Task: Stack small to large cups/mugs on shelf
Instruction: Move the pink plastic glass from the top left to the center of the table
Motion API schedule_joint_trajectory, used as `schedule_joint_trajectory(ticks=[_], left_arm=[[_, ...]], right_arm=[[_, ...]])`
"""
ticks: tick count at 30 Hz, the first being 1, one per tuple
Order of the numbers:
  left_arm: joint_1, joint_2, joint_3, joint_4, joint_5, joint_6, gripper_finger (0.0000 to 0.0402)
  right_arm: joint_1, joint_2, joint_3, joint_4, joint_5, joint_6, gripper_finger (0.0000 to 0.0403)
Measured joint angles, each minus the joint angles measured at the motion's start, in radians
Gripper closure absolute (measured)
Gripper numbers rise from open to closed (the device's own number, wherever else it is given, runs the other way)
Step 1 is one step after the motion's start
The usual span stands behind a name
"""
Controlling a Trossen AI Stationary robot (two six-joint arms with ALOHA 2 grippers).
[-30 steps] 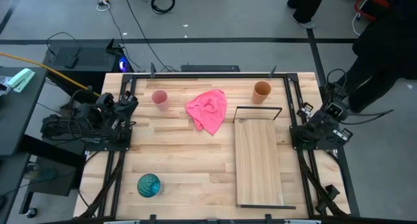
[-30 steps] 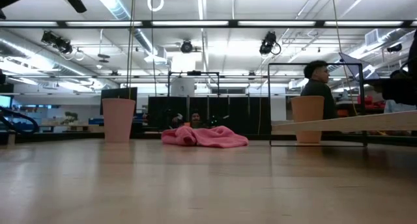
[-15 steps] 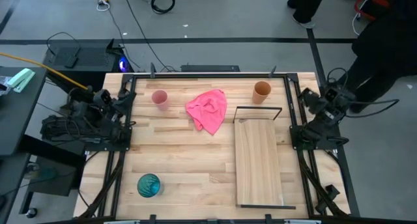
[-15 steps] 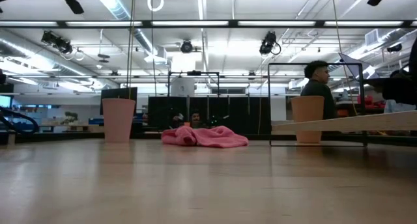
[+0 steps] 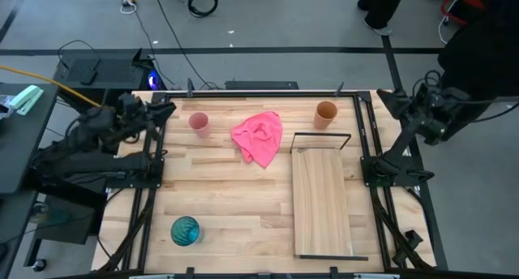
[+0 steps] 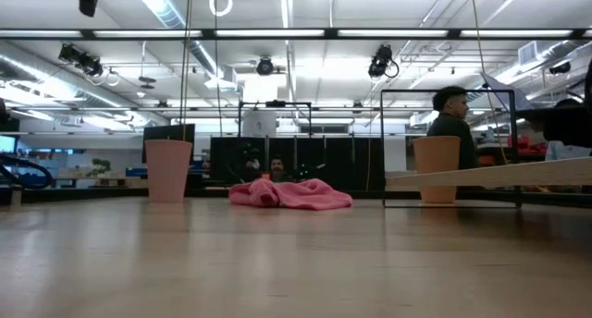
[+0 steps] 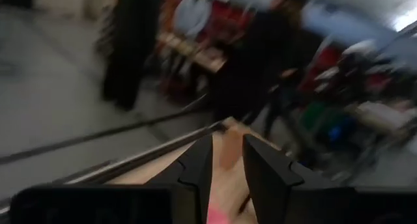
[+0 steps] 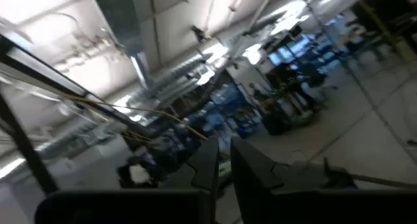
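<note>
A pale pink cup [image 5: 199,122] stands upright on the table at the far left; it also shows in the low view [image 6: 168,170]. An orange-brown cup [image 5: 326,113] stands at the far right [image 6: 437,168]. A teal cup [image 5: 185,230] stands near the front left. The wooden shelf board [image 5: 322,202] lies on the right, its black wire frame [image 5: 320,135] at the far end. My left gripper [image 5: 165,109] hangs above the table's left edge, left of the pink cup, a narrow gap between its fingers [image 7: 227,152]. My right gripper [image 5: 384,97] is raised past the right edge, slightly open.
A crumpled pink cloth [image 5: 258,137] lies between the pink and orange-brown cups. Black frame rails run along the table's left and right edges. A person [image 5: 478,36] stands beyond the far right corner; another person [image 6: 453,115] shows behind the table in the low view.
Both arms have moved from their folded rest at the table's sides. My left gripper has gone toward the far edge, my right gripper up and toward the far right corner. The cups, cloth and shelf have stayed put.
</note>
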Motion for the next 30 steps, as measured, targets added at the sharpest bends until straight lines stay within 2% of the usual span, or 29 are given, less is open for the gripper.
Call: schedule_joint_trajectory(ticks=[5,9,11,17,22,26,30], left_arm=[[0.084,0.206,0.194,-0.284,-0.001,0.003,0.0308],[0.198,0.393,0.319,-0.543,0.004,-0.074,0.0308],[0.264,0.483,0.361,-0.615,0.05,-0.078,0.0307],[0.486,0.697,0.405,-0.674,0.199,-0.031,0.0306],[0.661,0.833,0.41,-0.746,0.313,0.062,0.0297],[0.733,0.917,0.41,-0.747,0.419,0.118,0.0283],[0.754,0.988,0.41,-0.731,0.428,0.139,0.0263]], right_arm=[[0.0,0.057,0.13,-0.089,0.04,-0.061,0.0354],[0.0,0.098,0.225,-0.233,0.089,-0.046,0.0354],[0.001,0.117,0.263,-0.316,0.111,-0.015,0.0354],[0.001,0.157,0.35,-0.537,0.113,0.118,0.0354],[0.001,0.174,0.353,-0.63,0.113,0.24,0.0354],[0.001,0.191,0.353,-0.726,0.113,0.351,0.0354],[0.001,0.208,0.353,-0.775,0.113,0.424,0.0354]])
